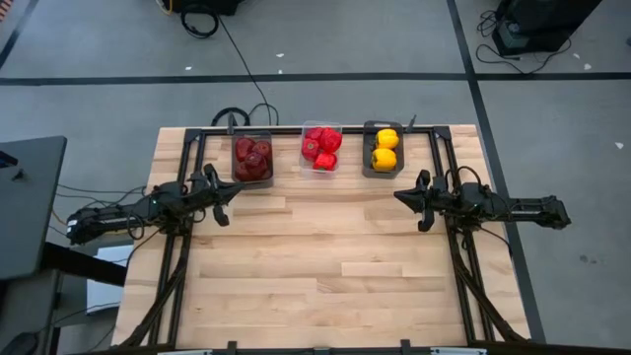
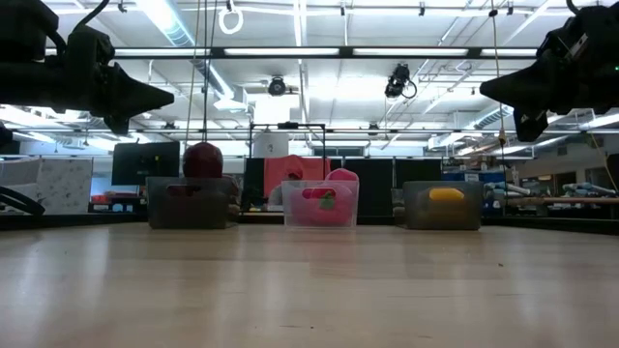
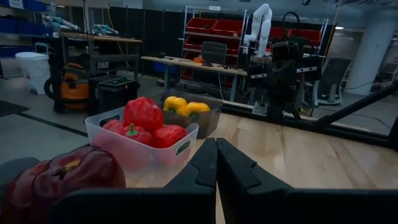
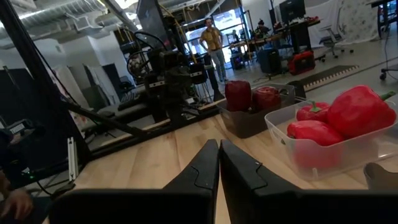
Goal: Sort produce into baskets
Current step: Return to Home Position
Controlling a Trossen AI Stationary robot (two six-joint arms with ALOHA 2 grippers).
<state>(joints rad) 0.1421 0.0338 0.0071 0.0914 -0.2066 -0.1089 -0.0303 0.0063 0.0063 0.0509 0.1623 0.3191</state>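
Observation:
Three bins stand in a row at the table's far edge. The left dark grey bin (image 1: 252, 158) holds dark maroon apple-like fruits (image 3: 59, 177). The middle clear bin (image 1: 321, 148) holds red bell peppers (image 3: 144, 118). The right dark grey bin (image 1: 383, 150) holds yellow peppers (image 1: 385, 148). My left gripper (image 1: 229, 200) hovers shut and empty above the table's left side, near the maroon bin. My right gripper (image 1: 406, 201) hovers shut and empty above the right side, near the yellow bin.
The wooden table (image 1: 325, 266) stretches bare from the bins to its near edge. A black frame (image 1: 187, 148) runs along the far and side edges. Beyond the table, a person (image 4: 213, 37) stands among workshop shelves and desks.

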